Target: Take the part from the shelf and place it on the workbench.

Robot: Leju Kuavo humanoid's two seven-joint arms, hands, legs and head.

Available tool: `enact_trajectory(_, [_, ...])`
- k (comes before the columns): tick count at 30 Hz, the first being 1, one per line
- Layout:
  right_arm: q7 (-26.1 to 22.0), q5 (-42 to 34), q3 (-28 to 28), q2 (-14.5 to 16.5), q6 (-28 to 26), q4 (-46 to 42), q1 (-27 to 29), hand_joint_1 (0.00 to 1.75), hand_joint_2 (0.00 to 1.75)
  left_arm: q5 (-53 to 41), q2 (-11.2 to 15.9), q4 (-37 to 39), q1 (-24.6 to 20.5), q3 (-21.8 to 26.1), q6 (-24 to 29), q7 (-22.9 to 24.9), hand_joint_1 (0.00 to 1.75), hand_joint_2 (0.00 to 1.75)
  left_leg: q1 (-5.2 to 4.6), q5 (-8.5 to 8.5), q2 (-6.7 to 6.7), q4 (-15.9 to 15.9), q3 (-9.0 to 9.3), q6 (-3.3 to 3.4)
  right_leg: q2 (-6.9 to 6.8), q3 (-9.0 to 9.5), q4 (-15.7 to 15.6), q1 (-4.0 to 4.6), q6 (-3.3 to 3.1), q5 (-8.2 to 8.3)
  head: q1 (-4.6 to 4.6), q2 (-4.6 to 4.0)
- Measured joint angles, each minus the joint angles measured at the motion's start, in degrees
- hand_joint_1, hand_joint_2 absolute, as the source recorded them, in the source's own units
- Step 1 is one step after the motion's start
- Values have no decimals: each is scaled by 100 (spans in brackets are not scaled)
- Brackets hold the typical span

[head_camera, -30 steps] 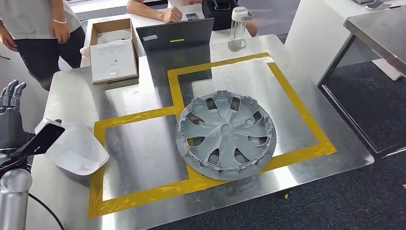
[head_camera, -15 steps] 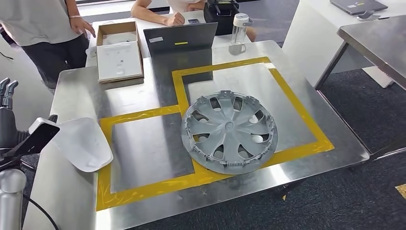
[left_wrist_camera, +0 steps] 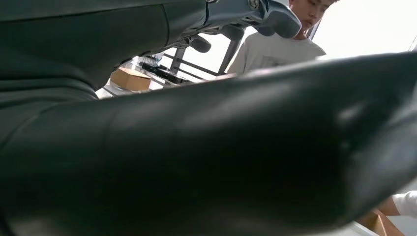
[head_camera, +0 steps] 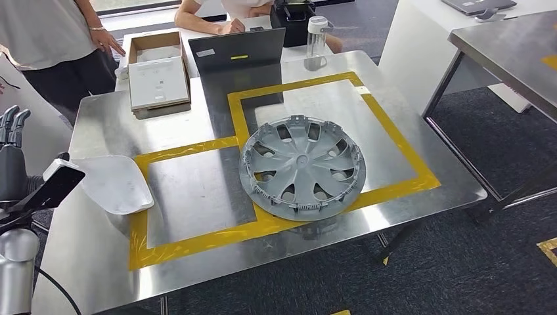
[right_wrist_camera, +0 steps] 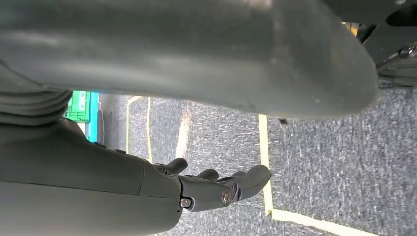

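The part, a white curved shell [head_camera: 113, 184], lies on the steel workbench [head_camera: 197, 197] at its left side, its edge on the yellow tape [head_camera: 136, 226]. My left hand [head_camera: 12, 154] stands just off the bench's left edge, to the left of the part, fingers upright and spread, holding nothing. In the left wrist view that hand [left_wrist_camera: 206, 157] is a dark blur close to the lens. My right hand [right_wrist_camera: 211, 187] hangs over grey carpet, fingers loosely extended and empty.
A grey wheel cover [head_camera: 302, 167] lies in the middle of the bench on the tape outline. At the far edge stand a dark laptop [head_camera: 238, 56], an open cardboard box [head_camera: 157, 72] and a bottle [head_camera: 316, 41]. One person stands and another sits beyond. Another metal table [head_camera: 506, 46] is at right.
The whole view has shifted, so the camera moved. The white part and the wheel cover keep their places on the bench. My left hand stays raised and empty.
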Motion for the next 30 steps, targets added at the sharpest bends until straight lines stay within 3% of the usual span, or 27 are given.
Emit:
enact_trajectory(3, [1, -5, 0, 0, -1, 2, 0, 0, 0, -1, 0, 5, 29, 0, 2, 3, 0, 0, 3, -694, -12, 935, -300, -61, -17, -172, -9, -3, -59, 149, -13, 0])
enact_trajectory(5, [1, -11, 0, 0, -6, 2, 7, 0, 0, -10, -5, 9, 72, -1, 14, 5, 0, 0, 3, -892, -12, 1314, -292, -81, -18, -313, 7, 2, -54, 249, -13, 0])
enact_trajectory(6, [1, -14, 0, 2, -9, 2, 9, 0, 0, -20, -13, 10, 87, -2, 26, 3, 0, 0, 4, -847, -12, 1188, -126, -81, -16, -382, 21, 0, -42, 297, -12, 0])
enact_trajectory(8, [1, -16, 0, 6, -18, 1, 7, 0, 0, -52, -30, 7, 92, -4, 57, -8, 0, 0, 2, -671, -19, 443, 429, -64, -12, -505, 65, -11, 4, 378, -12, 0])
enact_trajectory(10, [1, -16, 0, 9, -33, 1, 5, 0, 0, -84, -50, 6, 88, -9, 76, -18, 0, 0, -30, -564, -44, -108, 759, 0, -8, -573, 94, -5, 73, 449, -12, 0])
enact_trajectory(13, [1, -17, 0, 10, -46, 2, 13, 0, 0, -128, -81, 27, 74, -13, 85, -29, 0, 131, -69, -453, -50, -149, 723, 149, -2, -605, 61, 3, 182, 569, -14, 0])
enact_trajectory(14, [-2, -17, 0, 10, -46, 2, 16, 0, 0, -141, -93, 39, 60, -13, 85, -33, 0, 175, -63, -401, -38, -150, 684, 200, -1, -636, 86, -4, 218, 537, -14, 0])
enact_trajectory(15, [-2, -17, 0, 11, -47, 1, 16, 0, 0, -152, -107, 51, 41, -13, 85, -38, 0, 175, -54, -339, -23, -157, 629, 248, 0, -698, 193, -11, 253, 404, -11, 0])
enact_trajectory(16, [-2, -16, 0, 10, -47, 1, 16, 0, 0, -158, -120, 64, 18, -13, 84, -40, 0, 175, -43, -272, -9, -164, 558, 289, 0, -792, 419, -19, 281, 168, -6, 0])
enact_trajectory(18, [1, -14, 0, 10, -46, 1, 13, 0, 0, -172, -139, 95, -23, -13, 80, -48, 0, 175, -48, -140, 4, -160, 386, 331, 0, -1012, 1149, -26, 317, -410, 4, 0])
enact_trajectory(19, [1, -10, 0, 10, -45, 2, 13, 0, 0, -180, -147, 114, -36, -14, 78, -51, 0, 175, -53, -75, 6, -157, 297, 334, 0, -1079, 1495, -27, 325, -585, 6, 0])
enact_trajectory(20, [1, -8, 0, 10, -44, 2, 12, 0, 0, -186, -153, 133, -43, -14, 76, -54, 0, 175, -57, -9, 9, -152, 210, 331, 0, -1067, 1701, -27, 324, -626, 5, 0])
enact_trajectory(21, [1, -5, 0, 10, -43, 2, 12, 0, 0, -191, -158, 152, -47, -15, 74, -54, 0, 175, -60, 55, 13, -146, 125, 322, 0, -949, 1706, -26, 315, -545, 5, 0])
enact_trajectory(22, [1, -3, 0, 9, -42, 1, 10, 0, 0, -193, -163, 169, -53, -15, 74, -55, 0, 175, -61, 115, 16, -139, 47, 309, 0, -726, 1514, -24, 297, -402, 5, 0])
enact_trajectory(23, [1, -2, 0, 9, -42, 1, 5, 0, 0, -195, -165, 182, -66, -15, 74, -55, 0, 175, -61, 175, 20, -130, -22, 293, -1, -409, 1154, -18, 267, -289, 5, 0])
enact_trajectory(24, [2, -2, 0, 8, -42, 1, -4, 0, 0, -195, -167, 191, -85, -15, 74, -54, 0, 175, -66, 230, 21, -120, -79, 269, -5, -75, 705, -1, 231, -275, 5, 0])
enact_trajectory(26, [1, -3, 0, 7, -43, 0, -17, 0, 0, -196, -171, 206, -133, -20, 72, -56, 0, 175, -63, 335, 25, -130, -118, 202, -10, 305, 119, 36, 161, -348, 8, 0])
enact_trajectory(27, [0, -4, 0, 7, -43, -1, -19, 0, 0, -198, -174, 215, -154, -25, 68, -57, 0, 175, -55, 388, 28, -155, -116, 160, -11, 333, 14, 57, 127, -372, 14, 0])
enact_trajectory(29, [0, -3, 0, 8, -43, 0, -14, 0, 0, -206, -178, 238, -178, -34, 62, -58, 0, 175, -39, 472, 29, -215, -118, 80, -12, 254, -19, 57, 47, -254, 31, 0])
enact_trajectory(30, [1, -1, 0, 8, -43, 0, -13, 0, 0, -213, -178, 251, -185, -36, 59, -56, 0, 175, -34, 387, 20, -186, -148, 45, -17, 201, -44, 47, 0, -173, 22, 0])
